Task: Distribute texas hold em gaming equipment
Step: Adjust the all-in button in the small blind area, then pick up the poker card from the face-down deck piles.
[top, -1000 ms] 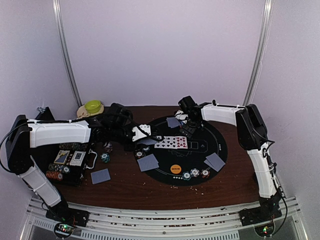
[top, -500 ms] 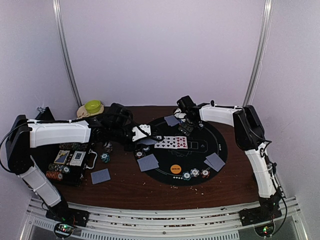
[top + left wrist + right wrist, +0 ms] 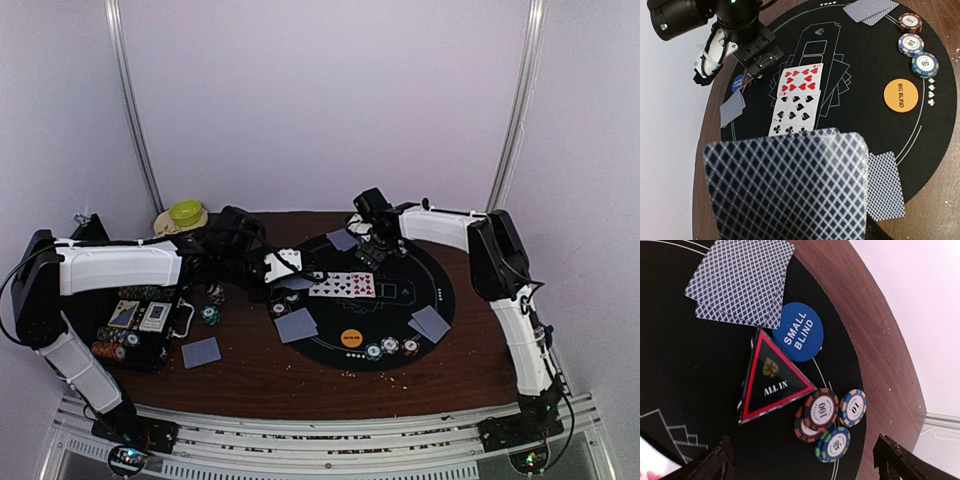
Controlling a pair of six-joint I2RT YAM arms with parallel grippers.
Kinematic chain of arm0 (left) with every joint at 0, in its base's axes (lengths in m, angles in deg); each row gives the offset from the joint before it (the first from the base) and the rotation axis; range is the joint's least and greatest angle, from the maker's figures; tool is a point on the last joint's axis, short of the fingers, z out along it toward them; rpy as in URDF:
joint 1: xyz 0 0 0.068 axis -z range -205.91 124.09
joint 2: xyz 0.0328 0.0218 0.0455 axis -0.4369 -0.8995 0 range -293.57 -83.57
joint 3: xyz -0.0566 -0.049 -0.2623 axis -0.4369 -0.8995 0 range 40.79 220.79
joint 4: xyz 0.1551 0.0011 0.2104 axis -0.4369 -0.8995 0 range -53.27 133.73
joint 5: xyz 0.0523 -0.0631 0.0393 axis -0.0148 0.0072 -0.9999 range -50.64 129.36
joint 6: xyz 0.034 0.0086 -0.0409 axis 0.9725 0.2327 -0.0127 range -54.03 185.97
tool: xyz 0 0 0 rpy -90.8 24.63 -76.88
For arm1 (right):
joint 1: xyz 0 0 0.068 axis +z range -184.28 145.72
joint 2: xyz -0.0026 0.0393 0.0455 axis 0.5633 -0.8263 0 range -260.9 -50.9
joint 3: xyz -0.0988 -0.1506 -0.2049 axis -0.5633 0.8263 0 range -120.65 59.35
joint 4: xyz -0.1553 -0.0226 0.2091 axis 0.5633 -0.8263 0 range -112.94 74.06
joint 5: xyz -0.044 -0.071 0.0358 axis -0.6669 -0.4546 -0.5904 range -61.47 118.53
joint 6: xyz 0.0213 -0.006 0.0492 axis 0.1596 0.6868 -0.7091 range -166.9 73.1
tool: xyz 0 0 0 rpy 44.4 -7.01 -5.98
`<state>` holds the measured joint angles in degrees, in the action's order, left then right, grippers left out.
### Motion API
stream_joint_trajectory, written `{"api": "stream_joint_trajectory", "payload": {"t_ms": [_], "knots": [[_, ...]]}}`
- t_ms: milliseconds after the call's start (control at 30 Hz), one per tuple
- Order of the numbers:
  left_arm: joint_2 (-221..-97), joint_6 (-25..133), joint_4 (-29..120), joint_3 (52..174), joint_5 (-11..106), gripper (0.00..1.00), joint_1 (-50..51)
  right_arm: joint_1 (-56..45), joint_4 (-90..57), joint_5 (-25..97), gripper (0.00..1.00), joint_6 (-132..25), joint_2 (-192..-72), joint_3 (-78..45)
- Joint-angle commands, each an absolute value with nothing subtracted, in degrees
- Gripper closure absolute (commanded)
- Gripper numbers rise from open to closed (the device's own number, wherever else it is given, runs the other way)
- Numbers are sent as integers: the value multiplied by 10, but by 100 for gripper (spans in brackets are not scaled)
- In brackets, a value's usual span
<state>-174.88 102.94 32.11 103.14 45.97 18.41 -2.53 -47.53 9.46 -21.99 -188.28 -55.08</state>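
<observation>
Empty, wide-spread right fingers (image 3: 720, 460) hang over the ALL IN triangle (image 3: 771, 381), chips (image 3: 826, 421) touching its corner; left fingers (image 3: 288, 268) clamp cards (image 3: 790, 185).

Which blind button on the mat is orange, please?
The BIG BLIND button, beside the row of three chips; the SMALL BLIND button is blue, next to the ALL IN triangle.
</observation>
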Motion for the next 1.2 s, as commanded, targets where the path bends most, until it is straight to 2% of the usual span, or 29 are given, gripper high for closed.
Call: {"api": "stream_joint_trajectory", "payload": {"t_ms": [0, 200, 433, 667, 900, 1167], "knots": [[-1749, 1029, 341, 1035, 465, 44, 184, -38, -497, 123, 0, -227, -1765, -539], [-1749, 1028, 341, 1035, 463, 44, 184, -68, -511, 208, 0, -266, -1682, -537], [-1748, 1029, 337, 1037, 464, 44, 184, -77, -447, 502, 0, -292, -1597, -427], [-1747, 1031, 334, 1036, 471, 44, 184, -69, -470, 726, 0, -310, -1628, -415], [-1747, 1033, 333, 1036, 473, 44, 184, -29, -521, 822, 0, -266, -1664, -431], [-1749, 1034, 333, 1035, 475, 44, 184, 14, -548, 844, 0, -252, -1680, -446]]}}
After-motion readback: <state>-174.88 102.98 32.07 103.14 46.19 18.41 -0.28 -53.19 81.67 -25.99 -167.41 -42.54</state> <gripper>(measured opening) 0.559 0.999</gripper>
